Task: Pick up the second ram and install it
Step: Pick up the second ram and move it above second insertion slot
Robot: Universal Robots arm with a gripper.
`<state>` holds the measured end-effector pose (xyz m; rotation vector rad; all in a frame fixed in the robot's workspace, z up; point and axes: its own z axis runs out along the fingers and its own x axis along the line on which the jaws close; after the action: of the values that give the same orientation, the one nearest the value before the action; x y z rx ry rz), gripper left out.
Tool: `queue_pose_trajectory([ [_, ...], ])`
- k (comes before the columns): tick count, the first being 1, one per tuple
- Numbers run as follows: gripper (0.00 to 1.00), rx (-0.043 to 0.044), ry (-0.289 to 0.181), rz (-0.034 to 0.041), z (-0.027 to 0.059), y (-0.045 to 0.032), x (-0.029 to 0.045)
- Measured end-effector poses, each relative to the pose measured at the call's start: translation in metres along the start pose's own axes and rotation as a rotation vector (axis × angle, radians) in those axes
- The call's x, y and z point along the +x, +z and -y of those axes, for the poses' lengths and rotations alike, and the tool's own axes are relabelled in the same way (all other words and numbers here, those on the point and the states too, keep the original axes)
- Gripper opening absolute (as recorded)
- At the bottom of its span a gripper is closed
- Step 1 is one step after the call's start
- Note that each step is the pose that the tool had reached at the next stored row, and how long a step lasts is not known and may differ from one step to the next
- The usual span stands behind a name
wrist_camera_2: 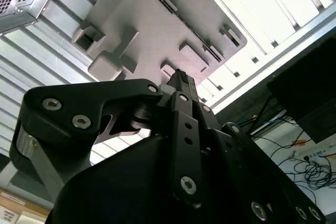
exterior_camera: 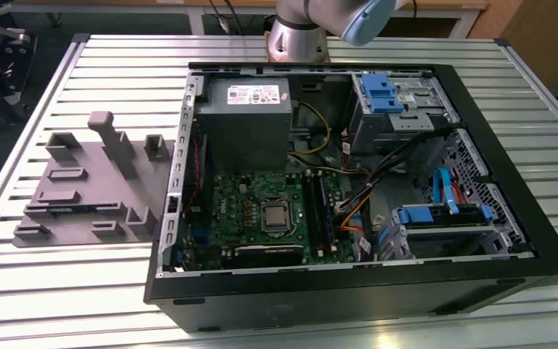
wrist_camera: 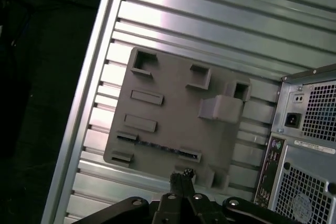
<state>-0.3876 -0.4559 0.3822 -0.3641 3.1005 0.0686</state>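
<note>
Fingers [wrist_camera_2: 181, 109] of mine are pressed together, tip against tip, with nothing pinched between them. In both wrist views the gripper [wrist_camera: 181, 174] hangs in the air above the slatted table [wrist_camera: 220, 19], touching nothing.

Just beyond my tips lies the grey holder tray [wrist_camera: 173, 85]. A thin dark strip sits in the slots along the tray edge nearest me. I take it for the second ram [wrist_camera: 157, 146], though it is too slim to be sure. In the exterior view the tray stands on the exterior view's left, just beside the open computer case [exterior_camera: 308, 298], whose motherboard [exterior_camera: 250, 203] lies face up inside.

As I judge it, the step in hand is the reach for the stick. To do it well I should spread before I descend and set my pads square across the board's flat faces at mid-length. Then I should draw it straight out of its slots so it neither binds nor bends.
</note>
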Motion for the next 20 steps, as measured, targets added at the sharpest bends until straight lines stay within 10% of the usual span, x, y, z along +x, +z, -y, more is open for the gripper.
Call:
queue_pose_trajectory([
  [20,0.11,-0.004,-0.251,-0.0107,0.0,0.0025,0.0006],
])
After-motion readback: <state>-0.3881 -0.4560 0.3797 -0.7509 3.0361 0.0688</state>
